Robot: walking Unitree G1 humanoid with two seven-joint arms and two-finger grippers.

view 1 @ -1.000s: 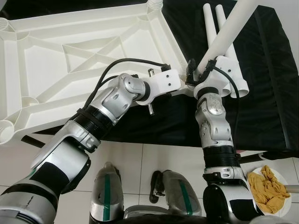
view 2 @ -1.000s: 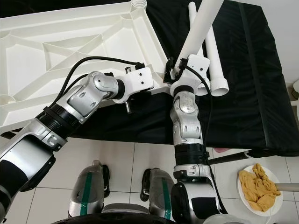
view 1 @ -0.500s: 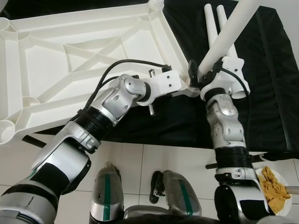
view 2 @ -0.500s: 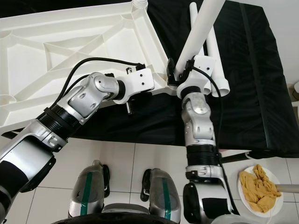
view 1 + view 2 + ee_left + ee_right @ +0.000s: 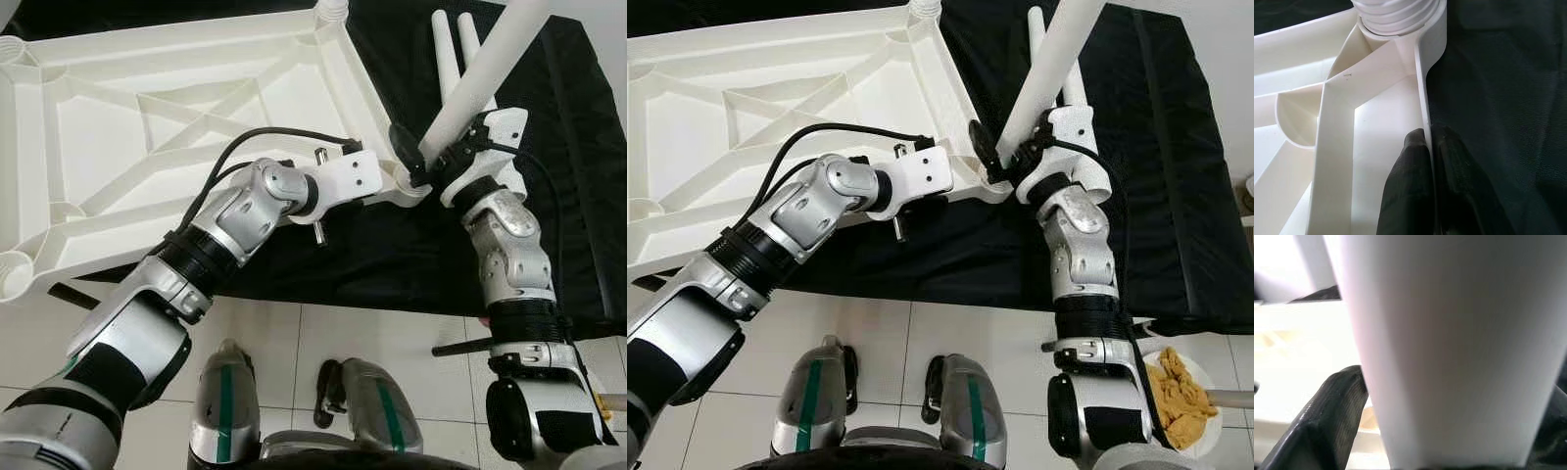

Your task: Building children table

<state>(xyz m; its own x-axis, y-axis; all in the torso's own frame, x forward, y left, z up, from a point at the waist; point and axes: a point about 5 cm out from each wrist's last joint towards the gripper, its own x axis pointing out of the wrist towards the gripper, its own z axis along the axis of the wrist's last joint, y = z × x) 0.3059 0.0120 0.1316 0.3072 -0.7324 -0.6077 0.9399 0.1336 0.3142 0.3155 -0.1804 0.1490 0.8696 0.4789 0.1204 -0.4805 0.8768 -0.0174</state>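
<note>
A white tiled floor (image 5: 323,333) runs under a bench covered in black cloth (image 5: 1176,176). On the cloth lies the white plastic tabletop (image 5: 147,127), upside down, its ribbed underside facing up and its corner sockets open upward; it covers the bench's left part, one corner reaching toward the middle. The left end effector (image 5: 1427,191) is closed on the tabletop's thin side rim just below a ribbed corner socket (image 5: 1400,14), one black finger on each side of the rim. The right end effector (image 5: 431,166) is clamped on a white table leg (image 5: 485,73), a long tapered tube whose axis slants up and to the right, its lower end at the tabletop's near right corner socket (image 5: 407,186). Two more white legs (image 5: 451,49) lie on the cloth behind it, pointing away from the robot. On the floor at the right, a white plate (image 5: 1200,431) holds crumpled yellow cloth (image 5: 1176,397). The robot's feet (image 5: 362,411) stand on the tiles.
</note>
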